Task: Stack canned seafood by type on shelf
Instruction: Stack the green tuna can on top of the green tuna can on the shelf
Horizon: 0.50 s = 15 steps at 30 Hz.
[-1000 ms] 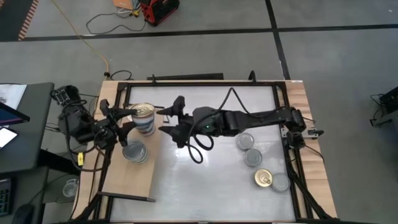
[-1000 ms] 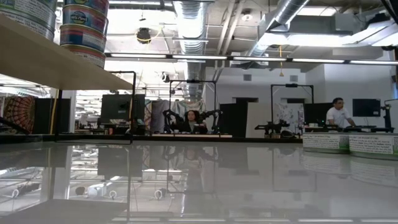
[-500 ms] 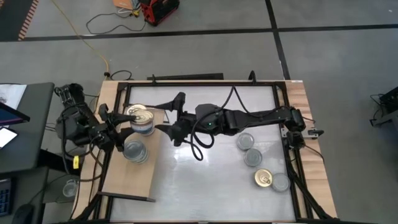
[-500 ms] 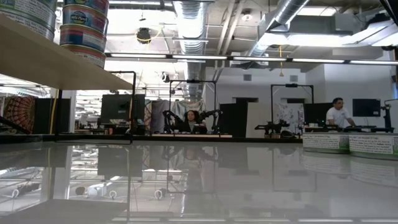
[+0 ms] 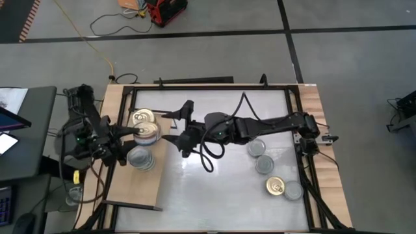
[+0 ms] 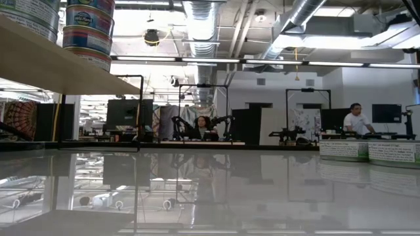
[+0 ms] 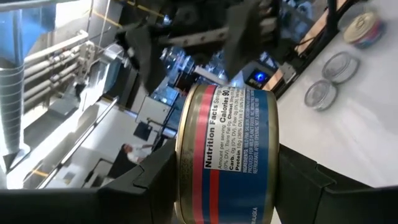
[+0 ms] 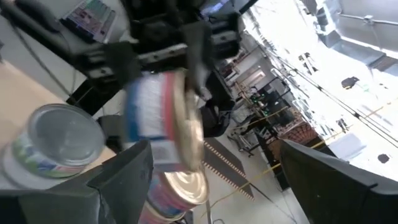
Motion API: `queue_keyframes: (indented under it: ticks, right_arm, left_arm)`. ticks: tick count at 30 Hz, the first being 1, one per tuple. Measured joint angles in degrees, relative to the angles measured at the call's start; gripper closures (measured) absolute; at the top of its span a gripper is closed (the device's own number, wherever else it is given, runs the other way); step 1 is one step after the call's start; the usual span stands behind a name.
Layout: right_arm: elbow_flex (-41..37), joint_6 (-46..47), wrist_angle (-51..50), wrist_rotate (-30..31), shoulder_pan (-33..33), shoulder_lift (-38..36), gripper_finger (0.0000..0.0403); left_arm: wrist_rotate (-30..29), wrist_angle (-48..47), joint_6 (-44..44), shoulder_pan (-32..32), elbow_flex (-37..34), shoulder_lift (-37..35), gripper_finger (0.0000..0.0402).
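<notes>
Meanwhile, a gold-topped tin was gripped by the left tool above the shelf, beside the gold-topped stack and silver-topped stack, while the right tool was held wide open just beside it.

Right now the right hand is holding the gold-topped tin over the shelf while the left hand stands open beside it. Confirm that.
The hands are swapped. The high view shows the left hand gripping the gold-topped tin over the shelf, and the right hand standing open beside it. The left wrist view shows the same tin clamped between that hand's fingers.
</notes>
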Motion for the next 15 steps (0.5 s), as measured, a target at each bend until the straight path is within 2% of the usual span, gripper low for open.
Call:
queue_keyframes:
  ticks: [7, 15]
  right_arm:
    - [0.04, -3.47, 5.99, -3.49, -0.82, 2.1, 0.0026]
    - [-0.04, -6.13, 6.69, -3.72, -0.58, 3.39, 0.0027]
  left_arm:
    - [-0.32, 0.01, -1.37, -2.67, 0.0, -0.13, 0.0201]
    - [-2.08, 0.0, -1.81, -3.97, 0.0, -0.13, 0.0201]
